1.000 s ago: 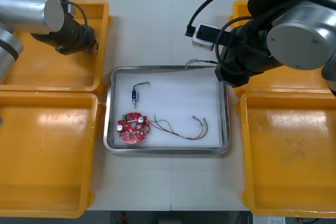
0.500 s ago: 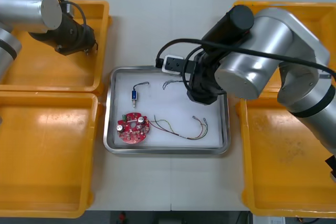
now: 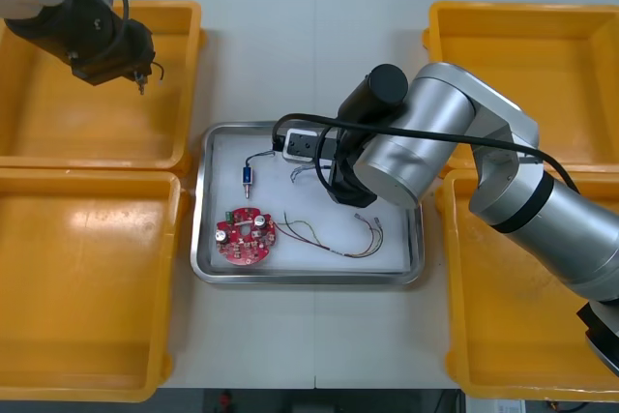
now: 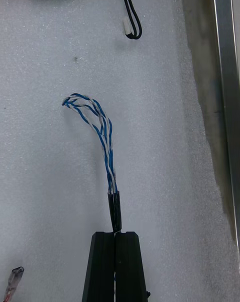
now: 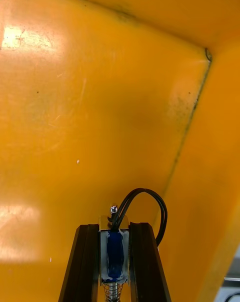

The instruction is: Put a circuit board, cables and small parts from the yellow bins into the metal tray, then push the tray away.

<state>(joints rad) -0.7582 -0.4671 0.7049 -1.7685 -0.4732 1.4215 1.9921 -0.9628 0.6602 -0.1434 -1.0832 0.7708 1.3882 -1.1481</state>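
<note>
My right gripper (image 4: 116, 234) is shut on the black sleeve of a twisted blue and white cable (image 4: 97, 122), whose free end lies on the white floor of the metal tray (image 3: 198, 200). In the tray are a round red circuit board (image 3: 245, 236), a red and yellow cable (image 3: 338, 239) and a small blue metal part (image 3: 249, 177) with a black cable. Over the far left yellow bin (image 3: 58, 132), my left gripper (image 3: 140, 76) is shut on a small metal part (image 5: 115, 252); the part's black cable loop (image 5: 152, 209) curls beyond the fingers.
Two yellow bins stand at each side, the near left one (image 3: 87, 336) and both right ones (image 3: 522, 45) showing bare floors. The right arm (image 3: 406, 152) covers the tray's far right part. The tray's rim (image 4: 225, 82) runs close beside the held cable.
The right arm came down over the tray, carrying the twisted cable. The left gripper rose in its bin with the part.
</note>
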